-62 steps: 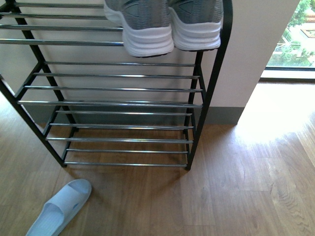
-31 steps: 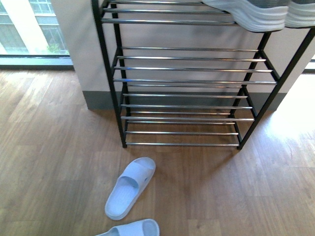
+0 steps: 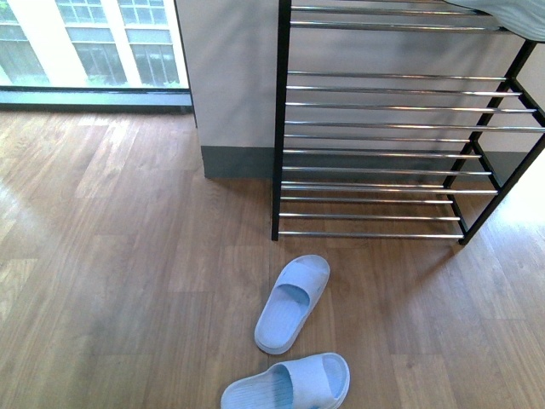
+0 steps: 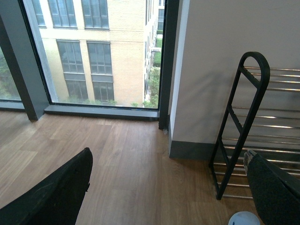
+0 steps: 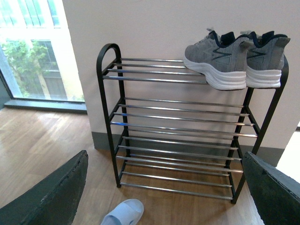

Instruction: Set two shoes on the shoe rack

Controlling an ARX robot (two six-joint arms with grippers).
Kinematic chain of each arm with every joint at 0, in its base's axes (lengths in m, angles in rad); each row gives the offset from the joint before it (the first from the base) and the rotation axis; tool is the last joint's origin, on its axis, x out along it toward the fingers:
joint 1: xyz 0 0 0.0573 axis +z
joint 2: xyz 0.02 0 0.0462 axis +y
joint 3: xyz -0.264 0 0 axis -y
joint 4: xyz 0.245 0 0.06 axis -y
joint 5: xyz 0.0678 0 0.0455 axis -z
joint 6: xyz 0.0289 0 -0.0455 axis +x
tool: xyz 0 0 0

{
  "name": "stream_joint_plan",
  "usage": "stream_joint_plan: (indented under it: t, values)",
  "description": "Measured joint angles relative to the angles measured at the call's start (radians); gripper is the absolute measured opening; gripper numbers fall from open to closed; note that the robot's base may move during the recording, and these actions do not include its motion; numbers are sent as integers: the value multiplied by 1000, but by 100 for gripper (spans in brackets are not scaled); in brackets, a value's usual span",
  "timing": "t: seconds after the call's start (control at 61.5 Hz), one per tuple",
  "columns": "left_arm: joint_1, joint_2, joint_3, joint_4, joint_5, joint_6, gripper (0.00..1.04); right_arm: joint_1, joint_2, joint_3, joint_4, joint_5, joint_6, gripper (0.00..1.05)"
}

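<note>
Facing the floor, we see the far slipper (image 3: pixel 293 302) & near slipper (image 3: pixel 288 383) just in front of the shoe rack (image 3: pixel 278 128); grey sneakers (image 5: pixel 236 58) sit on its top tier. Left gripper (image 4: pixel 166 187) & right gripper (image 5: pixel 164 187) gape wide, empty. Next, prob.: lower an arm onto a slipper.

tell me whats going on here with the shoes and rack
Nothing is being handled right now. The left gripper and right gripper are both open and empty. The grey sneakers sit side by side on the top tier of the shoe rack. Two pale blue slippers lie on the wooden floor in front of the rack, not yet picked up.
</note>
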Motion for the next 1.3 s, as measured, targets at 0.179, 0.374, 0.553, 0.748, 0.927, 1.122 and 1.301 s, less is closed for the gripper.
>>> stream_joint_plan:
  t: [0.179,0.374,0.553,0.748,0.927,1.122,1.301]
  values:
    - [0,0,0,0,1,0,95,0,0,0,0,0,0,95]
    - [0,0,0,0,1,0,95,0,0,0,0,0,0,95]
    - [0,0,0,0,2,0,95,0,0,0,0,0,0,95]
    - [0,0,0,0,2,0,95,0,0,0,0,0,0,95]
    - [0,0,0,0,2,0,95,0,1,0,0,0,0,95]
    - [0,0,0,0,2,0,95,0,1,0,0,0,0,95]
    - [0,0,0,0,2,0,95,0,0,0,0,1,0,95]
